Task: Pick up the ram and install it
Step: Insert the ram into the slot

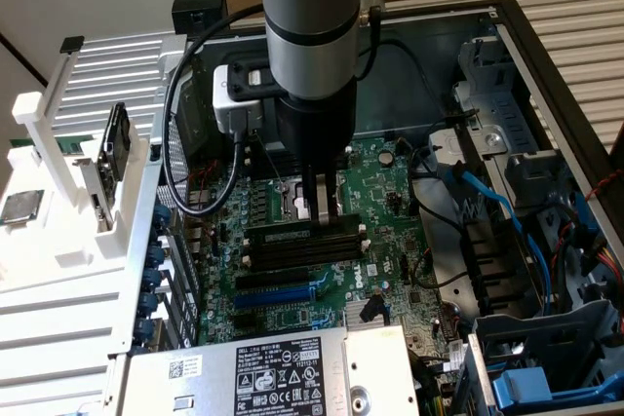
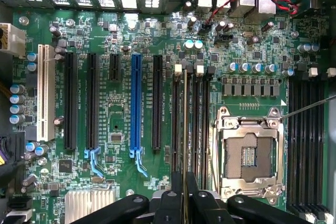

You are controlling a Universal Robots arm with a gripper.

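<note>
Wrist view: the ram (image 2: 185, 124) is seen edge-on, held in the narrowly closed pincer (image 2: 184, 195), right over the black memory slots (image 2: 197, 129) beside the open processor socket (image 2: 248, 156). Whether it is seated cannot be told. If the stick is pressed while tilted or off the slot line, its contacts could be scraped or the motherboard (image 2: 121, 103) bent. If the white end clips (image 2: 178, 68) are not open, the stick may be blocked. A sideways slip could harm the socket pins.
</note>
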